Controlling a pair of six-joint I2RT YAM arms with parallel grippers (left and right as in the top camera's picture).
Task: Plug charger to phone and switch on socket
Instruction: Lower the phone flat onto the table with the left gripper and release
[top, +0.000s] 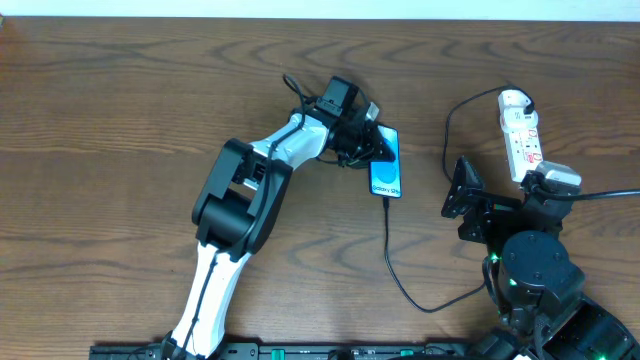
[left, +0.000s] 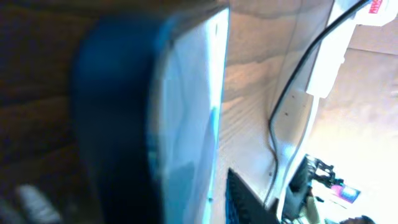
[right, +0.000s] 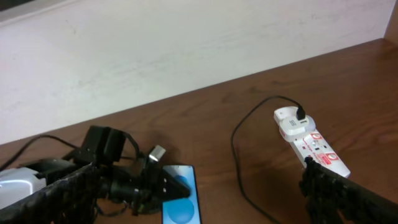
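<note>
Left gripper (top: 368, 140) sits at the top end of the phone (top: 387, 168), touching it. The wrist view is filled by the blurred screen, so I cannot tell whether the jaws clamp it or stand a little apart. The charger cable (top: 388, 240) looks seated in the phone's end away from this gripper. Judgement: plugging done, so lift off straight, without dragging the phone or tugging the plug. Farther off, the right gripper (top: 503, 200) stands wide and holds nothing. The power strip (top: 522, 135) lies just beyond it on the worktop (top: 120, 120). Its switch is too small to make out; press it squarely with one fingertip.
</note>
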